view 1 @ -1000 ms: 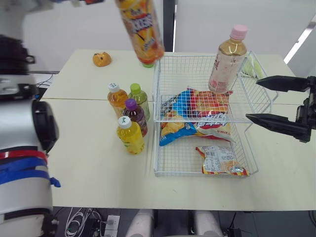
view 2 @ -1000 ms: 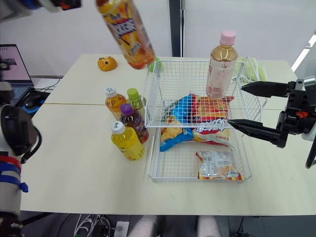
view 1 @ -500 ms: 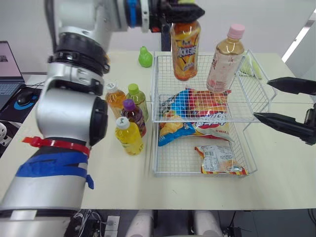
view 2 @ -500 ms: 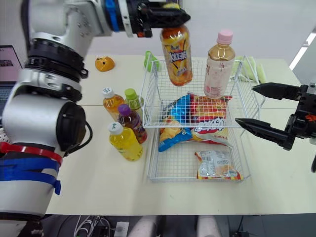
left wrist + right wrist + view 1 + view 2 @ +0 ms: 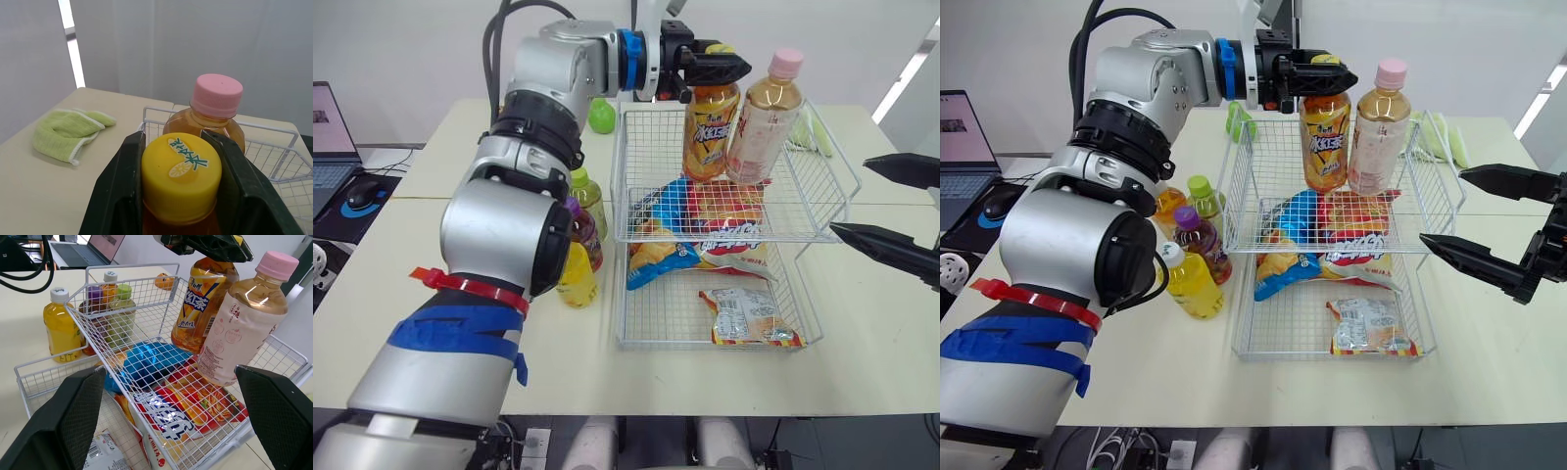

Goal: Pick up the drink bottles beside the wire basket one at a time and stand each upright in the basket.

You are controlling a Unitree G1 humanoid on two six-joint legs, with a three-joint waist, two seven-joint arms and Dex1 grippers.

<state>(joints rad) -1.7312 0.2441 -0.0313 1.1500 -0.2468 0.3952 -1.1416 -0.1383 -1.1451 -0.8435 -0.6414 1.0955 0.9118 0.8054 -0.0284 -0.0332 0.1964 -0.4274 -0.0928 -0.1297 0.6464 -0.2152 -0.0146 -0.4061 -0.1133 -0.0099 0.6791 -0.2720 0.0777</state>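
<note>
Nearest you, a silver and orange snack packet (image 5: 1369, 328) lies in the lower tier of the white wire basket (image 5: 1240, 284). Just beside the basket's left wall stand the bottles not yet moved: a yellow juice bottle with a white cap (image 5: 1193, 282), a dark bottle with a purple cap (image 5: 1197, 240) and a green-capped bottle (image 5: 1206, 201), with an orange one partly hidden behind the arm.

Your right gripper (image 5: 1441, 208) hangs to the right of the basket, fingers spread wide and empty. Farther back, your left gripper (image 5: 1330, 76) is clamped on the cap of the amber tea bottle with a yellow cap (image 5: 1325, 142). The bottle is upright over the upper tier, touching or nearly touching the pale tea bottle with a pink cap (image 5: 1377, 127) that already stands there.

You are at the placing step. Next, I judge, you should confirm the base sits on the mesh, then open without knocking its neighbour.

The right wrist view helps here: it shows the base low against the wire, though I cannot tell if it bears weight. The left wrist view adds both fingers (image 5: 128, 186) flanking the cap, and a green cloth (image 5: 66, 132) on the table beyond
</note>
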